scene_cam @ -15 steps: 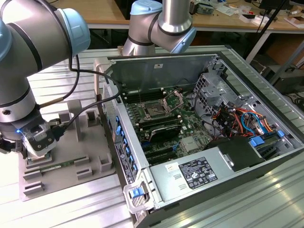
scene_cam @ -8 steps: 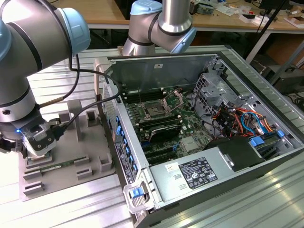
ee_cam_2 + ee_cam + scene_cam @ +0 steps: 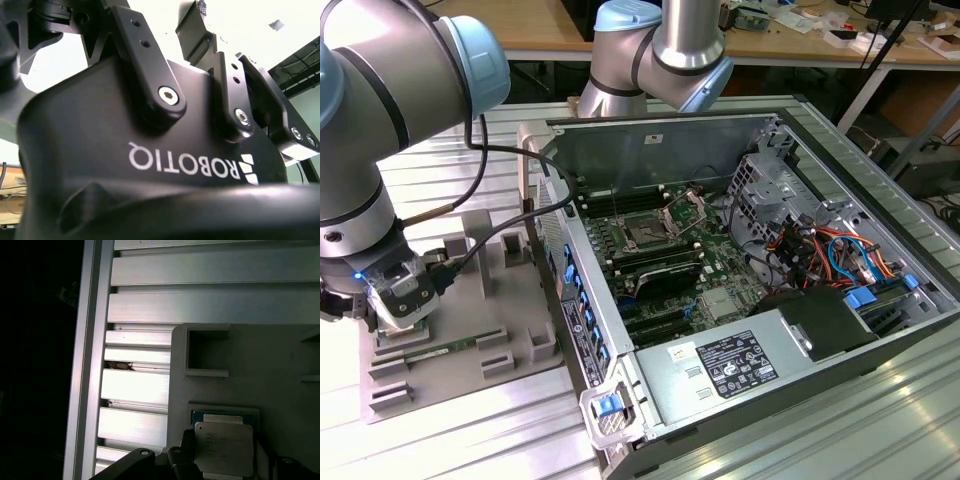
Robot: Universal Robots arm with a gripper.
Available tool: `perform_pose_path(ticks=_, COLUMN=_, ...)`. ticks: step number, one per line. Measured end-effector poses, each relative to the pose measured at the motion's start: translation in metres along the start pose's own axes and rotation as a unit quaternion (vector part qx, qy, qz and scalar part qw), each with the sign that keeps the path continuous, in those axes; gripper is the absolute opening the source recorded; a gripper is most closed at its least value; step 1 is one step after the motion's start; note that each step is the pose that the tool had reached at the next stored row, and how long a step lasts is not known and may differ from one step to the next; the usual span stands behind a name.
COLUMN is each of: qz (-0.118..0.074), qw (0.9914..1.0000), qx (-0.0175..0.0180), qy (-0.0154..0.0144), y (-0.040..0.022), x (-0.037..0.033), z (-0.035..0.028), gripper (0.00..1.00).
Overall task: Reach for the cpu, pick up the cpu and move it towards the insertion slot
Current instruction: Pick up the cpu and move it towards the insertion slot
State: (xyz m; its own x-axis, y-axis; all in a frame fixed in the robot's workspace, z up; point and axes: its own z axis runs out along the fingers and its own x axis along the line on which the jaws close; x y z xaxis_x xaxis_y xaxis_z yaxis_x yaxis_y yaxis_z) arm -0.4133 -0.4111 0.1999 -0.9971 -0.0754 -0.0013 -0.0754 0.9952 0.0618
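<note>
Presently, the gripper is hanging low at the lower left of the exterior view, over the grey fixture plate that is lying on the ribbed aluminium surface. In the first wrist view it is standing narrowed on the cpu, with dark fingers pressing against two opposite edges of the chip. The cpu, whitish-silver side up, is sitting within a raised square frame of the plate, near an open rectangular pocket. A green memory stick is lying on the plate just beside the gripper. The insertion slot is lying well apart, near the centre of the exterior view, on the green motherboard inside the opened computer case, its retention bracket standing raised. The robot arm is occupying the upper left.
</note>
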Motion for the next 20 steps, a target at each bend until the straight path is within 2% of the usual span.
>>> perform_pose_path(ticks=7, qz=0.0, qw=0.99999, qx=-0.0046, qy=-0.0004, y=0.0001, x=0.0, z=-0.0002, gripper=0.55)
perform_pose_path(ticks=15, qz=0.0, qw=0.99998, qx=-0.0067, qy=-0.0005, y=0.0001, x=0.0, z=-0.0011, gripper=0.55)
perform_pose_path(ticks=20, qz=0.0, qw=0.99993, qx=-0.0117, qy=-0.0009, y=0.0001, x=0.0, z=-0.0012, gripper=0.55)
